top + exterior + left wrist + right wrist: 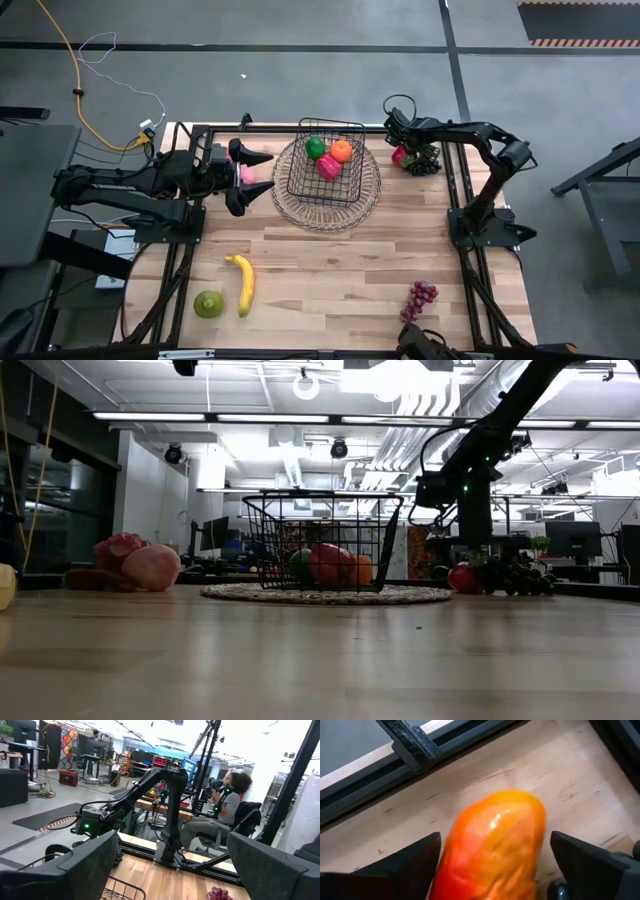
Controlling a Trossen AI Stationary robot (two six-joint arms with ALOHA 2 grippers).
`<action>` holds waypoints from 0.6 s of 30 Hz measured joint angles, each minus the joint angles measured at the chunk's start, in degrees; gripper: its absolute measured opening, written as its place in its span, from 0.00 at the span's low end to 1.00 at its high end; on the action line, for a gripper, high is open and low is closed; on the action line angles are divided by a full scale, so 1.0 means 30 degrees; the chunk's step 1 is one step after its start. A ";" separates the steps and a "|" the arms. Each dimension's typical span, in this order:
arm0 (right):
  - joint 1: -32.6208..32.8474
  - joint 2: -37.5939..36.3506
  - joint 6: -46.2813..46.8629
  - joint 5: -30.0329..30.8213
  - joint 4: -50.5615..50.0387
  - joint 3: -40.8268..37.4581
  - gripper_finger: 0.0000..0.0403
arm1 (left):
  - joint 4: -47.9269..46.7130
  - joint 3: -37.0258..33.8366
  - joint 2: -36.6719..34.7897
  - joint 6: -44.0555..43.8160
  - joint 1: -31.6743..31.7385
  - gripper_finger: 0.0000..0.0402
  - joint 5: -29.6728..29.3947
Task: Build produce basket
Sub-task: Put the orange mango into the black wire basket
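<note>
The dark wire basket (pixel 325 160) stands on a round woven tray (pixel 365 200) and holds a green, an orange and a pink-red fruit. My right gripper (pixel 399 142) is open above a red-orange pepper (pixel 495 845), its fingers on either side of it. The pepper lies on the table next to dark grapes (pixel 424 160). My left gripper (pixel 266 174) is open and raised over pink fruits (pixel 130 565) left of the basket. A banana (pixel 242 283), a green fruit (pixel 208 303) and purple grapes (pixel 420 298) lie near the front edge.
The woven tray takes up the table's far middle. Metal frame rails (pixel 455 200) run along the table's left, right and far edges. A person sits in the room beyond the table (pixel 220 815). Bare wood lies between the tray and the front fruits.
</note>
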 joint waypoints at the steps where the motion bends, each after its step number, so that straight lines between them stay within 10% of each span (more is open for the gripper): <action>1: 0.0000 0.0000 -0.0003 0.0001 0.0007 0.0000 0.88 | 0.0000 0.0000 0.0000 -0.0003 0.0000 0.90 -0.0059; 18: 0.0277 -0.3477 -0.4840 0.0927 0.1386 -0.0003 0.63 | 0.0000 0.0000 0.0006 -0.0048 0.0000 0.90 -0.0172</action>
